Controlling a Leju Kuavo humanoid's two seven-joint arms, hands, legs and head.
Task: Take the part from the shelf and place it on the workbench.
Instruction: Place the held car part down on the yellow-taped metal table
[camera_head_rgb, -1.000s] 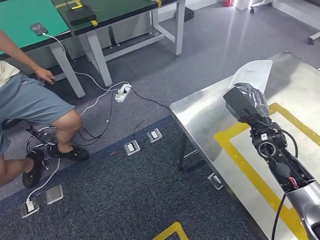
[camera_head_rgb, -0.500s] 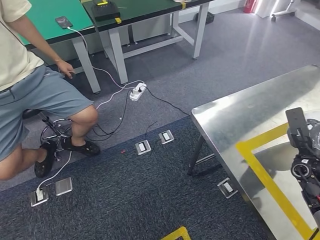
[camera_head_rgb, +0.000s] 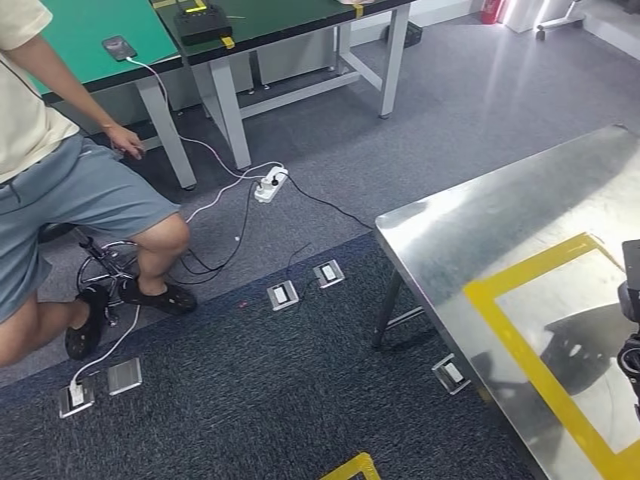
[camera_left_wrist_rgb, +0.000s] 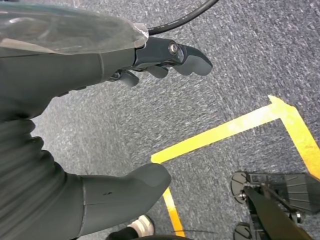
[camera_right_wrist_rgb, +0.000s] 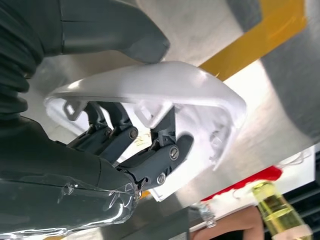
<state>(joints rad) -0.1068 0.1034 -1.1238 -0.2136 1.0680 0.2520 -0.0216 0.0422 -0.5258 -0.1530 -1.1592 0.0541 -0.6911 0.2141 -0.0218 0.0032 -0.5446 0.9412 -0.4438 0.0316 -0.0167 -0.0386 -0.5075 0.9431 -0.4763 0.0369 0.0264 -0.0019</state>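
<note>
Your white part (camera_right_wrist_rgb: 158, 87) sits in the right hand (camera_right_wrist_rgb: 124, 125): the thick grey thumb (camera_right_wrist_rgb: 113, 30) lies along its smooth outer face and the darker fingers (camera_right_wrist_rgb: 158, 160) press up into its ribbed underside, so the hand is clamped on it. Just beyond the part, on the far side from the wrist, you see the shiny metal workbench (camera_right_wrist_rgb: 211, 30) with its yellow tape band (camera_right_wrist_rgb: 260, 35); you cannot tell from this close view whether the part touches the surface or hangs above it. Past the bench edge, further from the hand, there is a strip of red and white and a bottle of yellow liquid (camera_right_wrist_rgb: 273, 207).

From the head view you get the workbench (camera_head_rgb: 483, 220) with the yellow tape outline (camera_head_rgb: 528, 340) on its top, and a dark piece of the right arm (camera_head_rgb: 630, 310) at the frame's edge over it.

Your left hand (camera_left_wrist_rgb: 113, 115) holds nothing: thumb and fingers (camera_left_wrist_rgb: 181, 57) stand well apart, over grey carpet with a yellow floor line (camera_left_wrist_rgb: 222, 132) beyond the fingertips.

Well away from both hands, a seated person (camera_head_rgb: 68, 190) in grey shorts is beside a green-topped table (camera_head_rgb: 68, 40), with a white power strip (camera_head_rgb: 270, 184) and cables on the carpet.
</note>
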